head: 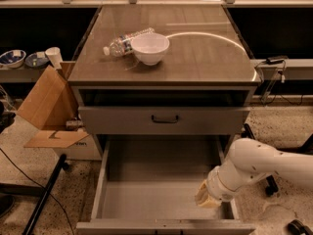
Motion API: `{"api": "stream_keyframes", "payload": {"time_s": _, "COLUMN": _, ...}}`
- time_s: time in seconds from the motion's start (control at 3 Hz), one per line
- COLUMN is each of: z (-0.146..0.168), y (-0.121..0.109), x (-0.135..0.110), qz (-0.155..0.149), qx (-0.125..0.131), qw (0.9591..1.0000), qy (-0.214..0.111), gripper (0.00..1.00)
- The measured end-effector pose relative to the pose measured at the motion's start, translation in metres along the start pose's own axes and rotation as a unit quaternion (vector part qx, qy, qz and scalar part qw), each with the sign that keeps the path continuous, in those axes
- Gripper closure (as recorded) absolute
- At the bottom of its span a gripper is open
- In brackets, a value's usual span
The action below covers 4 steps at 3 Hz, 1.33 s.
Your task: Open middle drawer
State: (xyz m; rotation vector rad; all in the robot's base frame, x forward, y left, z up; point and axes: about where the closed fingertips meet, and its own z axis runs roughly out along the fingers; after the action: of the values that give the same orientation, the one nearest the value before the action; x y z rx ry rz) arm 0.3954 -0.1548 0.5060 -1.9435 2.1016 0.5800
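The middle drawer [161,199] is pulled far out of the grey cabinet. Its plain grey inside is bare and its low front [122,226] lies at the bottom edge of the view. My gripper [208,199] hangs from the white arm [254,168], which comes in from the right. It is raised well above the drawer's floor at the front right corner, next to the right side wall. The taller-fronted drawer [117,120] above, with its black handle [165,119], is closed.
A white bowl [150,48] and a lying plastic bottle [124,42] rest on the cabinet top. An open cardboard box [46,106] stands on the floor to the left. A black pole [44,197] leans at lower left. A chair wheel [270,187] is behind the arm.
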Motion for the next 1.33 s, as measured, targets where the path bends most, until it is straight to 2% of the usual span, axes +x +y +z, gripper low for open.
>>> {"api": "stream_keyframes", "payload": {"time_s": 0.33, "z": -0.0114, "y": -0.005, "x": -0.0069, "qz": -0.005, "qx": 0.018, "qw": 0.9998, "qy": -0.005, "gripper": 1.0}}
{"api": "stream_keyframes", "payload": {"time_s": 0.67, "z": -0.0114, "y": -0.005, "x": -0.0069, "qz": -0.005, "qx": 0.018, "qw": 0.9998, "qy": -0.005, "gripper": 1.0}}
{"api": "stream_keyframes", "payload": {"time_s": 1.33, "z": -0.0113, "y": -0.005, "x": -0.0069, "qz": -0.005, "qx": 0.018, "qw": 0.9998, "qy": -0.006, "gripper": 0.52}}
